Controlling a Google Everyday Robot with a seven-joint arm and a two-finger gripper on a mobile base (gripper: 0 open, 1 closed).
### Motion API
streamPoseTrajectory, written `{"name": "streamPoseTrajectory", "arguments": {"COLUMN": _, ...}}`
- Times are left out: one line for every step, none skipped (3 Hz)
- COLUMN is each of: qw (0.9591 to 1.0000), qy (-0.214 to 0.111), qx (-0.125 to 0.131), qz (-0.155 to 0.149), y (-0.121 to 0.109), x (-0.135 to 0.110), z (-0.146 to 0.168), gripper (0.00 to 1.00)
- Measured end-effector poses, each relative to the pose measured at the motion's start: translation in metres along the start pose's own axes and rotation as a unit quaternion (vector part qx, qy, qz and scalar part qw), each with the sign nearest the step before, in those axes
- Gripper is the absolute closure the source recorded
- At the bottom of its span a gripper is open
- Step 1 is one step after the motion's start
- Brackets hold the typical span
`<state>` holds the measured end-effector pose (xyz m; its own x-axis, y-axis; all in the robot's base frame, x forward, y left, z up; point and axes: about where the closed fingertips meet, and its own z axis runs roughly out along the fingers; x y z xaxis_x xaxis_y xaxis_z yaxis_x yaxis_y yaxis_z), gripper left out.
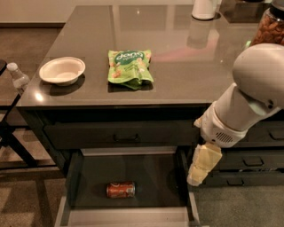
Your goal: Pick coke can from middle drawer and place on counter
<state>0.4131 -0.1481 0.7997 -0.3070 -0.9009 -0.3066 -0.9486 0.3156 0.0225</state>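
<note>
The coke can (pixel 120 189) lies on its side on the dark floor of the open middle drawer (pixel 128 215), left of centre. The counter (pixel 177 66) spans the upper view. My gripper (pixel 202 165) hangs from the white arm at the drawer's right wall, above and to the right of the can, well apart from it. It holds nothing that I can see.
A green snack bag (pixel 129 67) and a white bowl (pixel 62 71) lie on the counter. A white container (pixel 205 9) and a jar of nuts (pixel 270 27) stand at the back right. A closed drawer front with a handle (pixel 126 137) sits above the open drawer. A plastic bottle (pixel 18 77) stands at the left.
</note>
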Motion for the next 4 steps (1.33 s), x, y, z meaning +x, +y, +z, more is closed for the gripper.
{"name": "streamPoseTrajectory", "arguments": {"qw": 0.9988, "qy": -0.022, "qx": -0.043, "qz": 0.006, "y": 0.018, "x": -0.001, "z": 0.051, "gripper": 0.0}}
{"name": "streamPoseTrajectory", "arguments": {"qw": 0.9961, "qy": -0.041, "qx": -0.076, "qz": 0.016, "y": 0.028, "x": -0.005, "z": 0.107, "gripper": 0.0}}
{"name": "streamPoseTrajectory", "arguments": {"qw": 0.9961, "qy": -0.041, "qx": -0.076, "qz": 0.016, "y": 0.028, "x": -0.005, "z": 0.107, "gripper": 0.0}}
{"name": "streamPoseTrajectory", "arguments": {"qw": 0.9953, "qy": -0.038, "qx": -0.087, "qz": 0.02, "y": 0.029, "x": -0.005, "z": 0.143, "gripper": 0.0}}
